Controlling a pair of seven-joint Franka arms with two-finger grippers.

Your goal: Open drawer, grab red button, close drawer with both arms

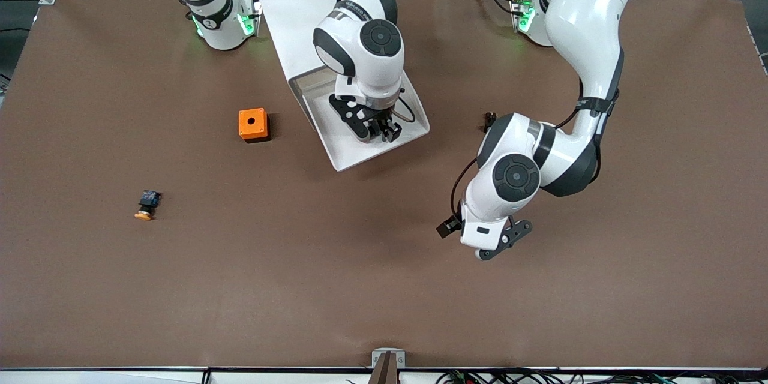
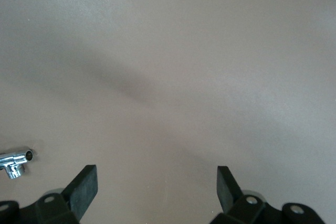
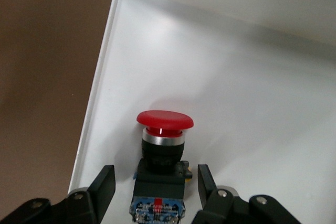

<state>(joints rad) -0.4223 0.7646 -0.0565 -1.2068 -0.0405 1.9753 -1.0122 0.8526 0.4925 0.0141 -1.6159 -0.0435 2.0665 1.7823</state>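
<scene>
The drawer point(image 1: 351, 159) stands pulled out of the white cabinet point(image 1: 288, 6), its tray floor point(image 3: 252, 77) white. In it lies the button point(image 3: 164, 120), red cap away from the wrist, black-and-blue body between my right gripper's fingers point(image 3: 105, 182). My right gripper point(image 3: 153, 174) straddles that body with a thin gap on each side, so it is open. In the front view the right gripper point(image 1: 384, 129) hides the button. My left gripper point(image 2: 156, 174) hangs open and empty over the bare brown mat, and in the front view the left gripper point(image 1: 498, 243) is beside the drawer.
An orange box point(image 1: 252, 125) with a round hole sits beside the drawer toward the right arm's end. An orange-capped button point(image 1: 146, 206) lies nearer the front camera. A small dark part point(image 1: 489, 120) rests by the left arm. A chrome fitting point(image 2: 14, 161) lies near the left gripper.
</scene>
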